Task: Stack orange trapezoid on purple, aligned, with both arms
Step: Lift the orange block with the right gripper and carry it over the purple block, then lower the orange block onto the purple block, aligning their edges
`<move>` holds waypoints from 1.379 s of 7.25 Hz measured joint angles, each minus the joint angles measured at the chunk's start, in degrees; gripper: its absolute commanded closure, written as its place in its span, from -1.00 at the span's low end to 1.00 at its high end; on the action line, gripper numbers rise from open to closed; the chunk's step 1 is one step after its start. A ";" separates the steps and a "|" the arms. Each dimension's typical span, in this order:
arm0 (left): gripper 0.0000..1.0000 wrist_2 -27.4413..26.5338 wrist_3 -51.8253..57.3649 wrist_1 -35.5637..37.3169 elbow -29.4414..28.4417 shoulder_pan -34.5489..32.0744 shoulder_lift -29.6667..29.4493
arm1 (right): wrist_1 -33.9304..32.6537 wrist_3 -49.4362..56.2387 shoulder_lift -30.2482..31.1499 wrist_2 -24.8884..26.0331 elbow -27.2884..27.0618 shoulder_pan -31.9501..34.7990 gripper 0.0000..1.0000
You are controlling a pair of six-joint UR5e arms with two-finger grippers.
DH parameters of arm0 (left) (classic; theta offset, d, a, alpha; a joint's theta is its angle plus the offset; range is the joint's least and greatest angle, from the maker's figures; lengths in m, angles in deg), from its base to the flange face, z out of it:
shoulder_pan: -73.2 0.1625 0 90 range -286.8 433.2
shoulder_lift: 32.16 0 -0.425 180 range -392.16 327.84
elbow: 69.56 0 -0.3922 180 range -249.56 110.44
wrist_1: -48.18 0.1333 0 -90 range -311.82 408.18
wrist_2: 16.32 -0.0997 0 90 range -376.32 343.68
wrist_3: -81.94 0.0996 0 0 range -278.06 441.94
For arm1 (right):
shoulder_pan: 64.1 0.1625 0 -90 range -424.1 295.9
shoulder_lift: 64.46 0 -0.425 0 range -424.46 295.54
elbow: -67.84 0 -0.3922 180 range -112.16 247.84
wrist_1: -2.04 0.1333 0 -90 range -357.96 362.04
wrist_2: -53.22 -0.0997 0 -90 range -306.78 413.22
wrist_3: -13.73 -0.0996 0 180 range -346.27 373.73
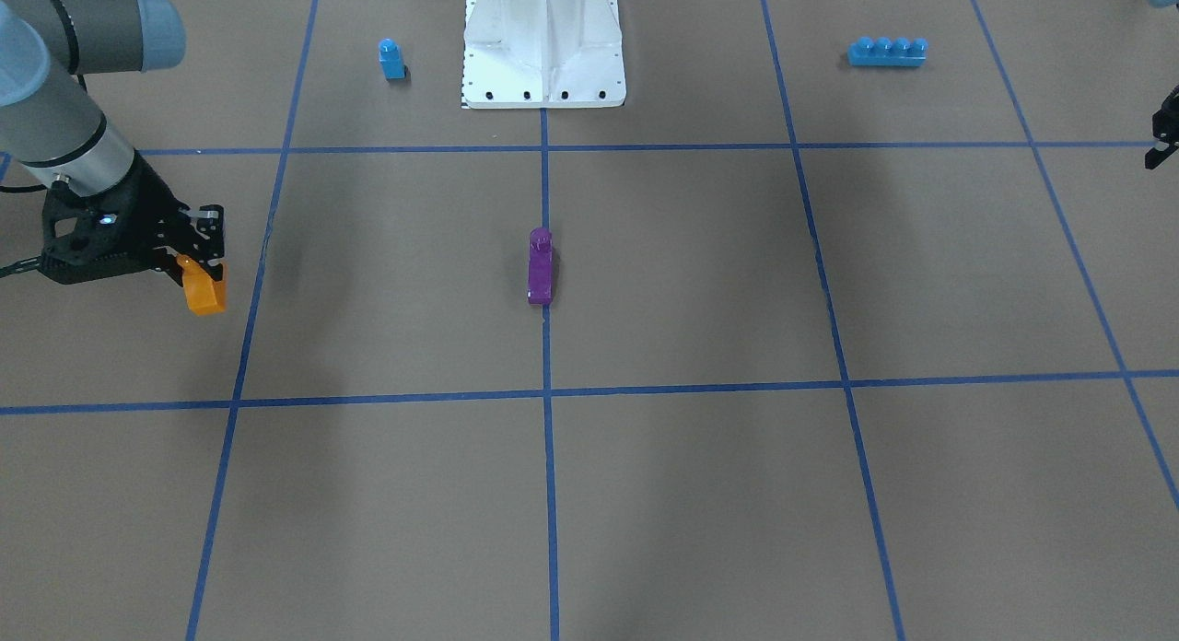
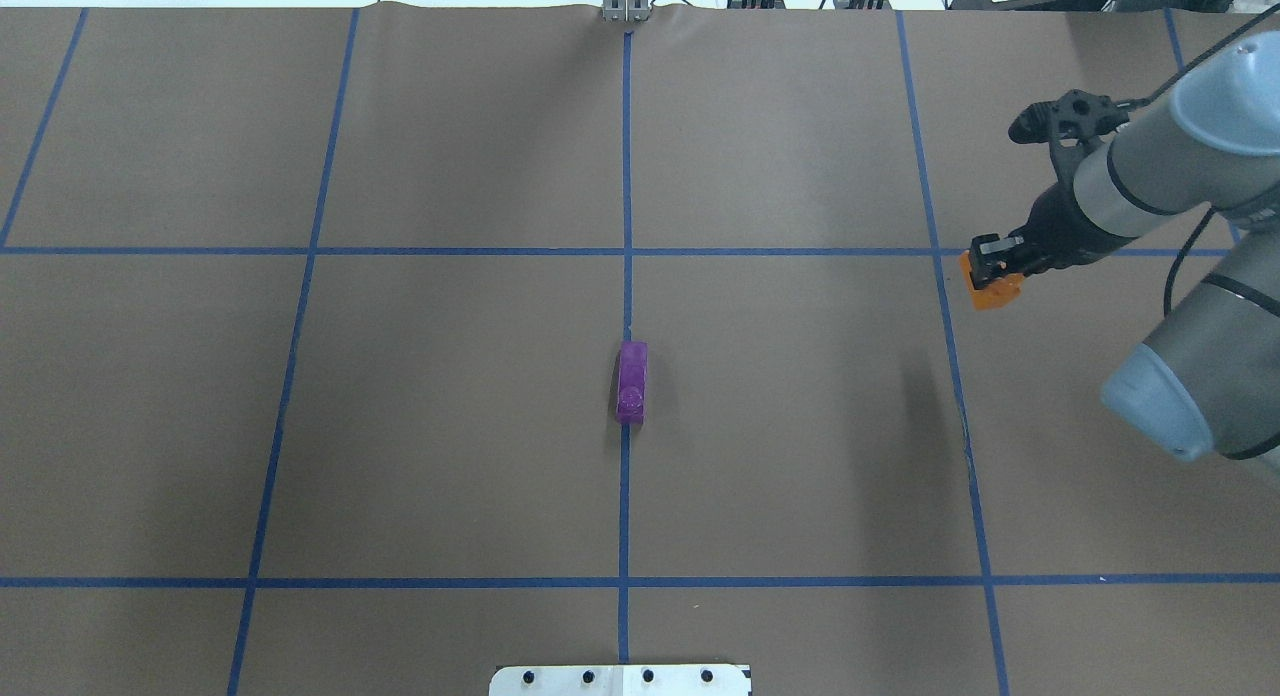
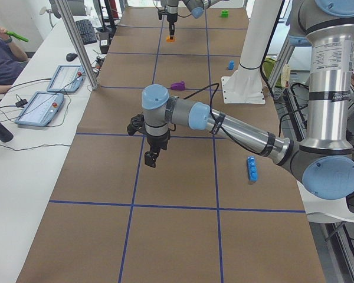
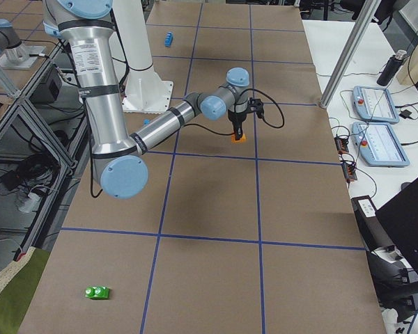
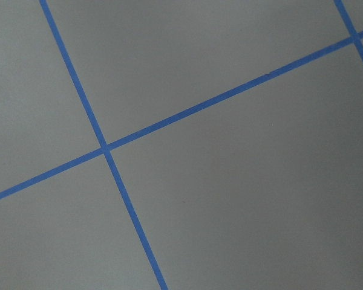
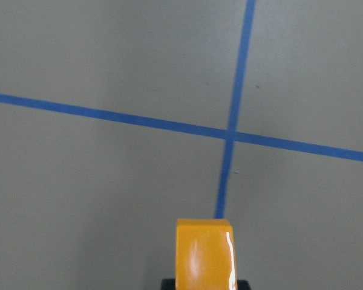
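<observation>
In the front-facing view, the brown table (image 1: pixel 700 494), crossed by blue tape lines (image 1: pixel 549 494), fills the lower part of the frame. At middle left, the right gripper (image 1: pixel 198 273) is clamped on the orange block (image 1: pixel 204 293), which hangs below the black fingers. The block does not touch the table. The right wrist view shows the same block at its bottom edge, near a crossing of tape lines.

In the middle of the frame, well apart from the orange one, the purple block (image 1: pixel 540 268) lies on the central tape line, its stud at the far end.

At the right edge only part of the left gripper (image 1: pixel 1164 134) shows, and I cannot tell whether its jaws are apart or together.

Along the top stand a small blue block (image 1: pixel 391 59), the white pedestal (image 1: pixel 543 47) and a long blue block (image 1: pixel 887 52).
</observation>
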 measured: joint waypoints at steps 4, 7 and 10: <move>-1.00 0.02 0.24 0.38 -1.16 -2.64 1.27 | -4.24 -23.22 -20.11 5.47 6.89 -13.00 1.00; -1.00 0.07 0.24 0.37 -1.19 -2.79 2.04 | -4.28 -31.11 -31.03 10.45 17.84 -19.14 1.00; -1.00 0.11 0.24 0.32 -1.28 -2.74 2.27 | -7.23 -32.27 -32.16 12.02 19.02 -21.66 1.00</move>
